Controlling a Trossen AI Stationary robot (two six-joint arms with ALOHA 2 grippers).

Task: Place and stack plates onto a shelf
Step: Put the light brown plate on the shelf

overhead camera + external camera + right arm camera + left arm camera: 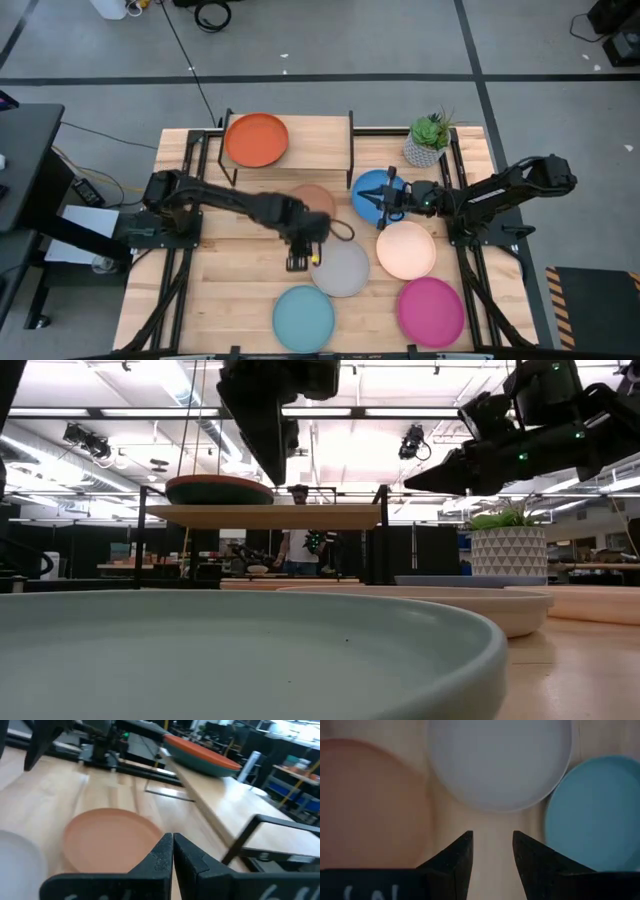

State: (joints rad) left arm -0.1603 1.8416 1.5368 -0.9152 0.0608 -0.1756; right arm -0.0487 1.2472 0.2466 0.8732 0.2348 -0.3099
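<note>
The shelf [300, 135] stands at the table's far side. An orange plate [256, 140] lies on its left half, seemingly on a dark teal plate [210, 765]. On the table lie tan brown [318, 197], blue [368, 190], grey [342, 270], cream [406, 250], light blue [303, 318] and magenta [431, 311] plates. My left gripper [298, 262] is open and empty, pointing down at the bare table beside the grey plate's left rim [495, 795]. My right gripper [385, 203] [440, 478] is shut and empty, raised above the blue plate.
A potted plant [428, 140] stands at the far right, beside the shelf. The shelf's right half [320, 140] is bare. A person stands in the room beyond the table [298, 540].
</note>
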